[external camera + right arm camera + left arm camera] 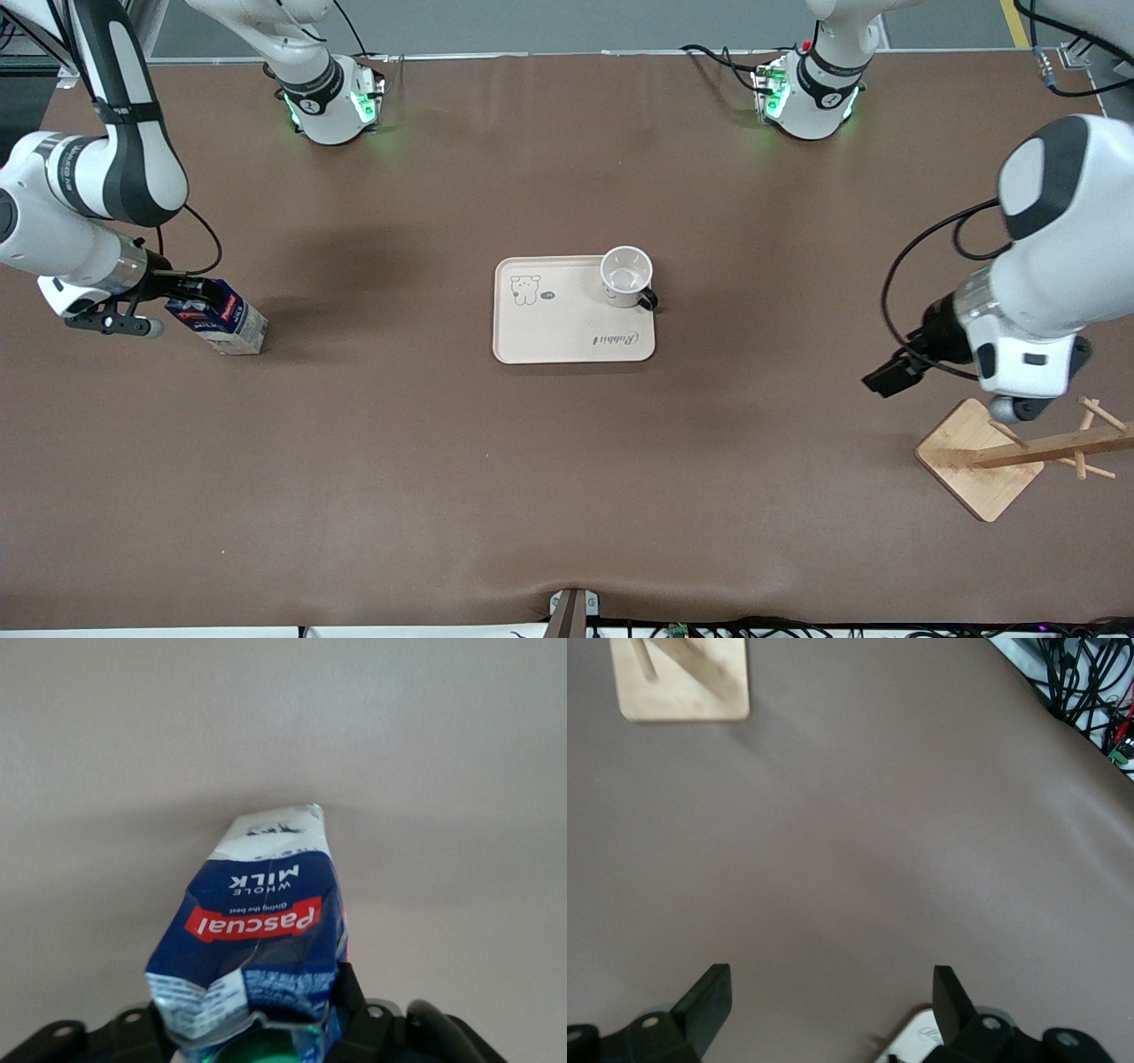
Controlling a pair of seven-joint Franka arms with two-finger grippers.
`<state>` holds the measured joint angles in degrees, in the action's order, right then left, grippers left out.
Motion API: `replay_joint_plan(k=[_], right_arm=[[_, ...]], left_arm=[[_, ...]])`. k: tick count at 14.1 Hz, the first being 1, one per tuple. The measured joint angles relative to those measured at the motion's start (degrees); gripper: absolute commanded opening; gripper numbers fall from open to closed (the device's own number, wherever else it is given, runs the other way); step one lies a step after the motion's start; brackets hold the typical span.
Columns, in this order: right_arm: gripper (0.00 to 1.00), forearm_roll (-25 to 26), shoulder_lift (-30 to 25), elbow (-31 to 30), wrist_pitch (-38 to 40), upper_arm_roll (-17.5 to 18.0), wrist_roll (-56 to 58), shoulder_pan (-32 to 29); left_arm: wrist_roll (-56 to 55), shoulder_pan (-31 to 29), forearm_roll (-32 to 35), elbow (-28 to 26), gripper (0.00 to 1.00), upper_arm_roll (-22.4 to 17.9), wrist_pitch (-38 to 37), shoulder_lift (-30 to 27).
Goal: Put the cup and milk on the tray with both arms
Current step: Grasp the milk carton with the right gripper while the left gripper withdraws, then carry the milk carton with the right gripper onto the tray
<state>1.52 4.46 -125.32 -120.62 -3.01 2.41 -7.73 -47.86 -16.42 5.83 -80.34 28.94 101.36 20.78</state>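
Observation:
The cream tray lies mid-table. The white cup stands upright on the tray's corner toward the left arm's end, away from the front camera. My right gripper is closing on the top of the dark-blue milk carton, which is toward the right arm's end of the table. I cannot tell whether its base touches. In the right wrist view the carton sits between my right gripper's fingers. My left gripper is open and empty over bare table. It also shows in the left wrist view, with a tray corner.
A wooden peg stand with a square base sits near the left gripper, toward the left arm's end of the table. Its base also shows in the left wrist view. Cables hang past the table edge.

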Motion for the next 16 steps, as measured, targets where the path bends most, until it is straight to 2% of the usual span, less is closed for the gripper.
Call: replay_joint_plan(k=[2, 5, 7, 9, 16], right_arm=[[0.0, 0.0, -0.9, 2.4, 3.8, 0.1, 0.0, 0.2], [0.0, -0.6, -1.3, 10.0, 11.3, 0.2, -0.8, 1.8], [0.0, -4.3, -1.4, 14.3, 17.1, 0.4, -4.2, 4.6], [0.0, -7.4, -1.4, 16.4, 20.8, 0.6, -6.7, 8.7], [0.0, -10.0, -0.8, 18.1, 21.9, 1.2, -28.1, 28.8]], left_arm=[[5.9, -2.5, 0.0, 0.1, 1.0, 0.0, -1.6, -1.5], [15.4, -6.5, 0.0, 0.1, 1.0, 0.0, -3.2, -4.2], [21.2, -8.9, 0.0, 0.1, 1.0, 0.0, -3.9, -6.0], [24.5, -10.5, 0.0, 0.2, 1.0, 0.0, -5.5, -8.0], [29.4, -11.4, 0.0, 0.2, 1.0, 0.1, -9.7, -12.6]])
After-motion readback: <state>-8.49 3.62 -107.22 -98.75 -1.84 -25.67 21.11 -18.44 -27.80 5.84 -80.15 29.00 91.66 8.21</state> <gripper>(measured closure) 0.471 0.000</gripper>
